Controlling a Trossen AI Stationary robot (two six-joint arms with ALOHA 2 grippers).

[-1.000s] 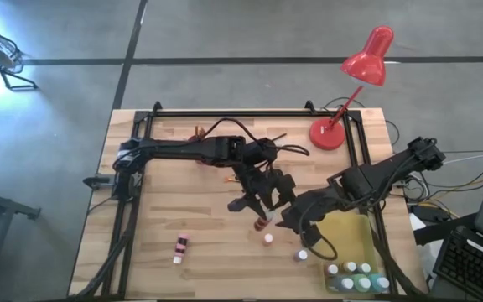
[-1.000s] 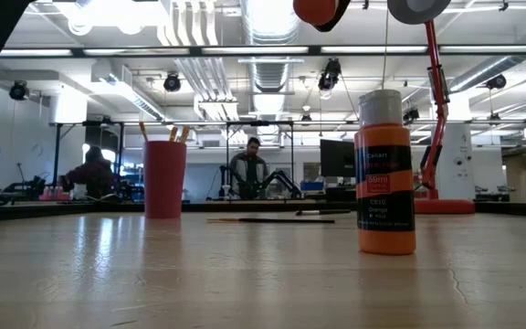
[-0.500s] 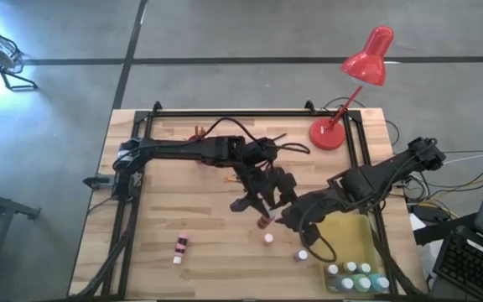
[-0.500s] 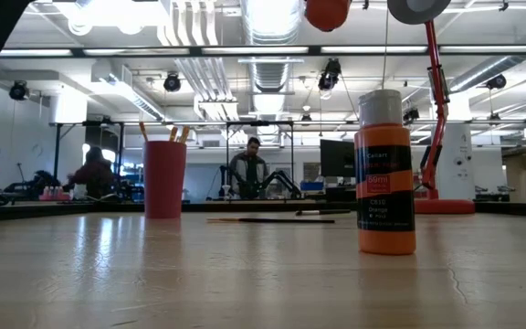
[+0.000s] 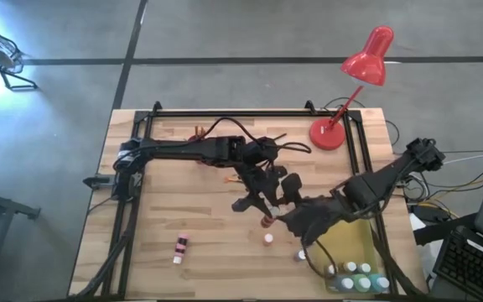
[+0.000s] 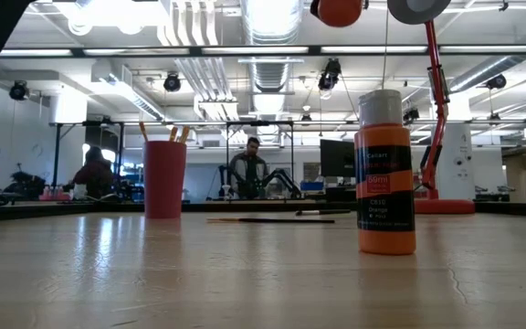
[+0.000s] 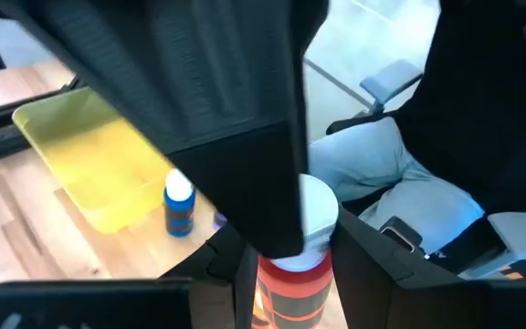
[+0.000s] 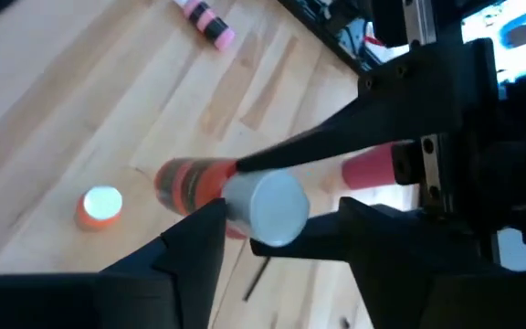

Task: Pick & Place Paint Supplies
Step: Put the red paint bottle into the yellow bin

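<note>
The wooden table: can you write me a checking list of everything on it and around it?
Surface: light wooden table, nothing spilled seen.
Job's things: red-orange white-capped paint bottle held in the air; orange bottle standing; pink bottle lying; blue bottle beside flat yellow tray; capped bottles at the tray's end.
Clutter: red desk lamp; red cup with brushes.
Grippers: left gripper shut on the red-orange bottle; right gripper open around its cap.
Cables: black loop on the left arm.
Surroundings: grey floor; two people far behind.
</note>
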